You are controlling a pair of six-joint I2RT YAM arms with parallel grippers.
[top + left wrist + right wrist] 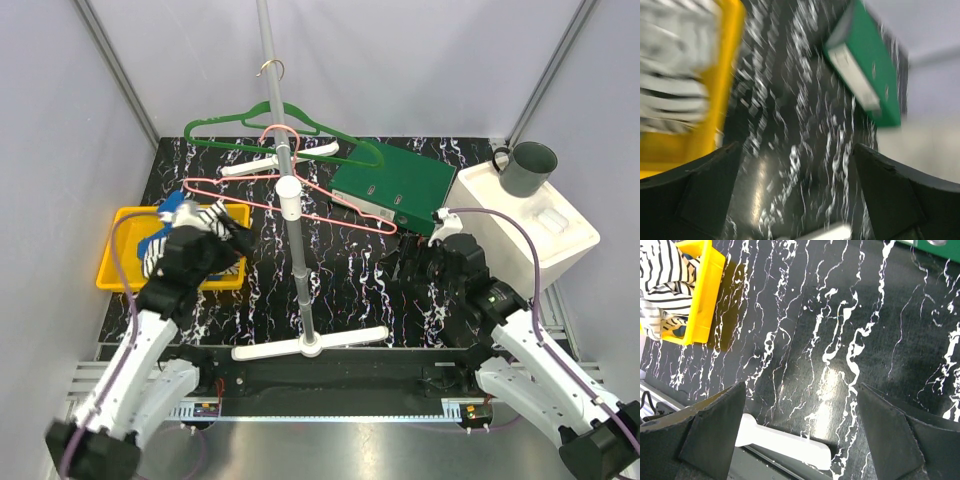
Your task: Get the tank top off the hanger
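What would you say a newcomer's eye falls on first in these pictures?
Most likely the tall stand in the middle of the black marbled table, with a pink hanger and a green hanger both bare on it. Next comes the yellow bin at the left, holding a striped garment, with the open left gripper by its right edge.

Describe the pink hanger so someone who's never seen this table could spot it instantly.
Find the upright pole rising from the middle of the black marbled table. Two thin, bare hangers hang on it, and the pink hanger is the lower one, reaching toward the green binder. The green hanger above it differs in colour and sits higher.
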